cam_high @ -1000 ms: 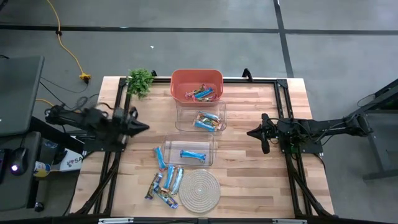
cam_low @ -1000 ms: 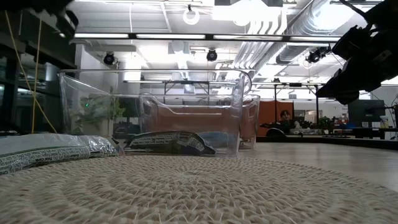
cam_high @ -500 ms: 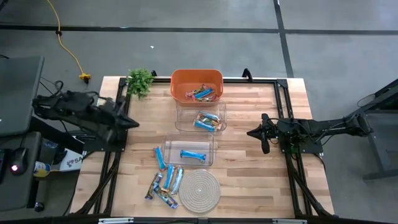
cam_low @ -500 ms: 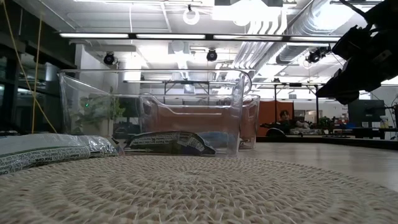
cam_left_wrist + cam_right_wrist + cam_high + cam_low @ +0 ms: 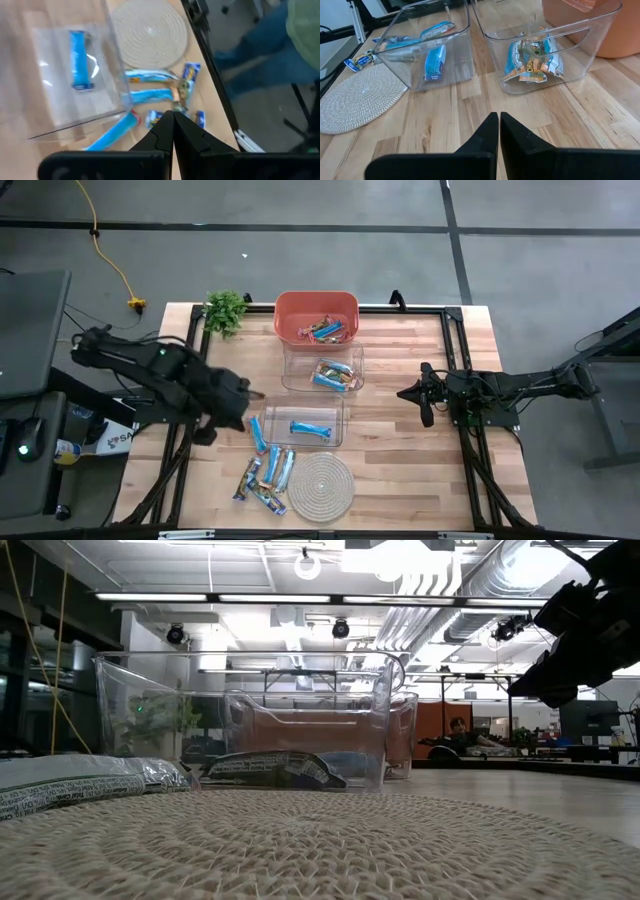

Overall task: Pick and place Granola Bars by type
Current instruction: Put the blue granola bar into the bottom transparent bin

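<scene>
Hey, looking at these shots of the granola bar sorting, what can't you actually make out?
- Bars in the orange bin, high view: too small to tell types.
- Wrapper print on the loose bars, left wrist view: motion blur.
- Left hand, high view: blurred; low view doesn't show it.
- Orange bin, right wrist view: cut off by the edge.

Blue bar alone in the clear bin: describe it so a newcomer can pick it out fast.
Start at the orange bin at the table's far edge and come toward the round woven coaster: two clear bins sit in between. The one nearer the coaster holds the light blue bar. It lies alone there, while the other bars are in the other two bins and loose beside the coaster.
</scene>
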{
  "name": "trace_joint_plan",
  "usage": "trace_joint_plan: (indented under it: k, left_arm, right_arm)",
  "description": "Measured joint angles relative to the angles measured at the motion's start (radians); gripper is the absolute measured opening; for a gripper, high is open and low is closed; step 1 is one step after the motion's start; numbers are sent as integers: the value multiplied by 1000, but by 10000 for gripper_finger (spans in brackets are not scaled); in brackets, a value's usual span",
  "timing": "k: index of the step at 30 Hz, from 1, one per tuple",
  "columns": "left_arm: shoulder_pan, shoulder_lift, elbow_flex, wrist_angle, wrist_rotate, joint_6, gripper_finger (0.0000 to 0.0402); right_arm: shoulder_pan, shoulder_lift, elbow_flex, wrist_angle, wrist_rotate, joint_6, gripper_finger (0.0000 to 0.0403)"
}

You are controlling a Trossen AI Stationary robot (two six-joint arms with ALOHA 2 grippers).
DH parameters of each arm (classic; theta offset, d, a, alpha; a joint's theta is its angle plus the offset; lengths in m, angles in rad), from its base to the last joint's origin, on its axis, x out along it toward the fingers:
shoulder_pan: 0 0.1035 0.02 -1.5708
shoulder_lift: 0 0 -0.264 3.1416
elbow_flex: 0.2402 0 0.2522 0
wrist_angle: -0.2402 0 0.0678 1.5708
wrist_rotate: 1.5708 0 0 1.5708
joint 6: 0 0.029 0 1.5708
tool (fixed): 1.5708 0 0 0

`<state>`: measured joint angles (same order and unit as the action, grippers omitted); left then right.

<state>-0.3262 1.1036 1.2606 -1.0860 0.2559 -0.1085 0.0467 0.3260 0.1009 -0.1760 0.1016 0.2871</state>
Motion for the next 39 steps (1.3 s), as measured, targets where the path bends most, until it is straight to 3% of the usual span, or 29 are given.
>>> trace_joint_plan:
  k: [4,13,18,28,35,39]
  left_arm:
    - [-106,56,1,43,-41,-10,7]
    - [-412,173,2,140,-306,-141,7]
    - [-515,275,2,247,-406,-161,7]
    - [-525,489,2,314,-369,-157,7]
    - [-514,535,2,357,-359,-43,11]
    - [-476,540,2,401,-327,-27,43]
  right_arm:
    - [0,0,0,0,0,0,0]
    - [0,0,0,0,0,0,0]
    - [0,0,0,0,0,0,0]
    - [0,0,0,0,0,0,0]
    - [0,0,0,0,0,0,0]
    - [0,0,0,0,0,0,0]
